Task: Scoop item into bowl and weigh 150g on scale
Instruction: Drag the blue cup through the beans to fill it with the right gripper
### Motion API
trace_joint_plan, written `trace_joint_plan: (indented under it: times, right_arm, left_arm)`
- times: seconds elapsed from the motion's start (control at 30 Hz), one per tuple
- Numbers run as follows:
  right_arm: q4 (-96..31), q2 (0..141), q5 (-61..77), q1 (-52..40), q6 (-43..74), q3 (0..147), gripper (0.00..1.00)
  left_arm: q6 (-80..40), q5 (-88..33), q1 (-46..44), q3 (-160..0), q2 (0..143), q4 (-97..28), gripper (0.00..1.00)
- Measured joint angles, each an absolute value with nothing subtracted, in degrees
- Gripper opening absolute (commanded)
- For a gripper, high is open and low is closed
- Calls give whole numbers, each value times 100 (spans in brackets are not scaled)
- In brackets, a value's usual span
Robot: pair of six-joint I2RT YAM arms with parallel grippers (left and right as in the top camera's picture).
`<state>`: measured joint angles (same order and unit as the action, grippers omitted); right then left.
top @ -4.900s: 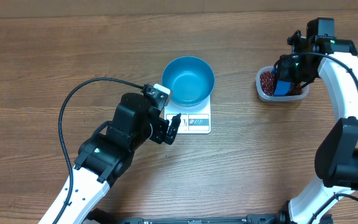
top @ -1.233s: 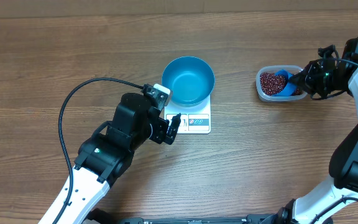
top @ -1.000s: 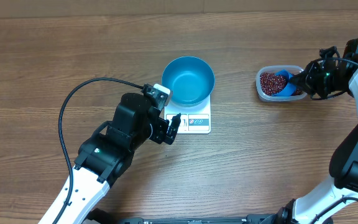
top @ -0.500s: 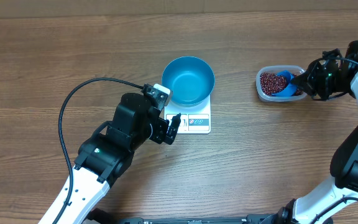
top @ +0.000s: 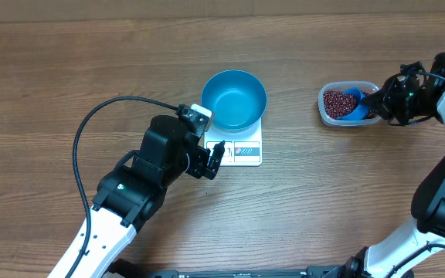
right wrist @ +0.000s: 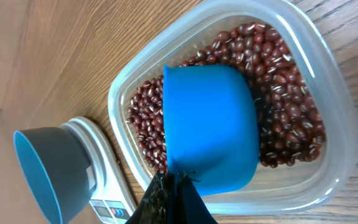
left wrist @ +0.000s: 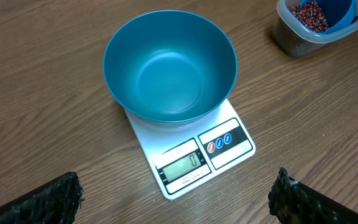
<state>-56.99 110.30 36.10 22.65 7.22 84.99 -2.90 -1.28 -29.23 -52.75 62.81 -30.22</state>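
the task is barely begun as i read it: the bowl (left wrist: 169, 71) sits on the scale (left wrist: 232, 144) and is bare inside, not one bean in it, and the small display seems to read zero, so the setting up looks done and all the scooping and weighing is left. the beans (right wrist: 291, 118) all lie in the clear tub (right wrist: 337, 93) off at the right side of the worktop (top: 91, 62), well apart from the bowl. my right fingers (right wrist: 166, 202) are clenched on the near end of the blue scoop (right wrist: 210, 124), and the scoop reaches straight out ahead of them into the tub, its cup lying on the heap with beans showing on both sides of it and beyond its far edge. from the wrist view i see only the scoop's smooth blue surface, so i cannot tell whether it has taken up a load. past the tub, further out ahead of these fingers and off to one side, the bowl and scale are in sight, so i judge the carry across has open worktop all the way. my left fingers (left wrist: 42, 199) are released, spread wide and holding nothing; the scale's display edge lies just ahead of them, between the two tips, and the bowl stands beyond that. what remains is to lift a scoopful, tip it into the bowl, and repeat until the reading comes up to the target.
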Motion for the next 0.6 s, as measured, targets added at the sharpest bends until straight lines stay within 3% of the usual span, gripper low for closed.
trace_joint_plan:
  times: [0.6]
  right_arm:
    - [-5765, 11126, 4108, 2602, 727, 8458, 4]
  left_arm:
    - [-292, -128, -2926, -5275, 6281, -3022, 99]
